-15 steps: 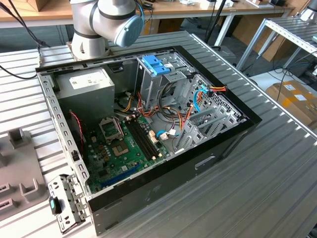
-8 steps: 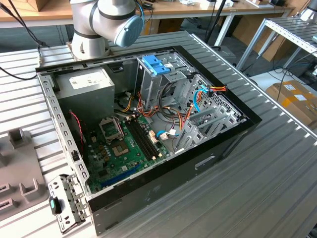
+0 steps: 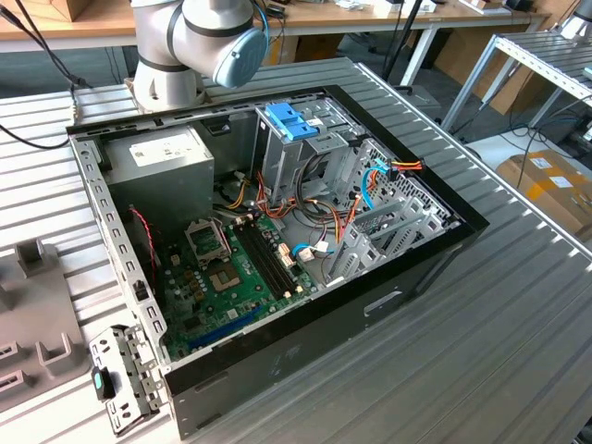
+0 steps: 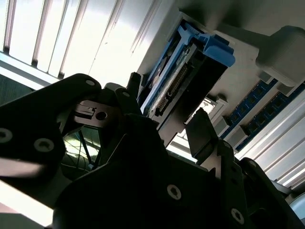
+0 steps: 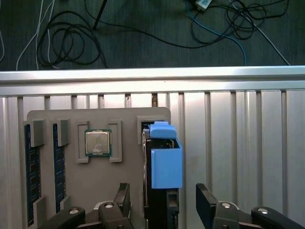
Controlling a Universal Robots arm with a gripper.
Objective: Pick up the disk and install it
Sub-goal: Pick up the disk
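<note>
The disk [image 5: 164, 164] stands on edge in a slot of a grey holder plate [image 5: 128, 117], with a blue plastic bracket around its dark casing. My gripper [image 5: 162, 205] is open, one black finger on each side of the disk with a small gap to each. In the second wrist view the disk [image 4: 188, 71] lies just beyond the gripper [image 4: 164, 112], between its fingertips [image 4: 200, 126]. In the exterior view the open computer case [image 3: 277, 361] lies on the slatted table, with its drive cage [image 3: 291, 125] near the arm's base.
The holder plate also carries a processor chip [image 5: 97, 142] and memory sticks [image 5: 28, 167] in other slots. Loose cables [image 5: 66, 38] lie on the dark floor past the table's edge. Inside the case are a grey power supply [image 3: 157, 157], a motherboard [image 3: 231, 277] and coloured wires.
</note>
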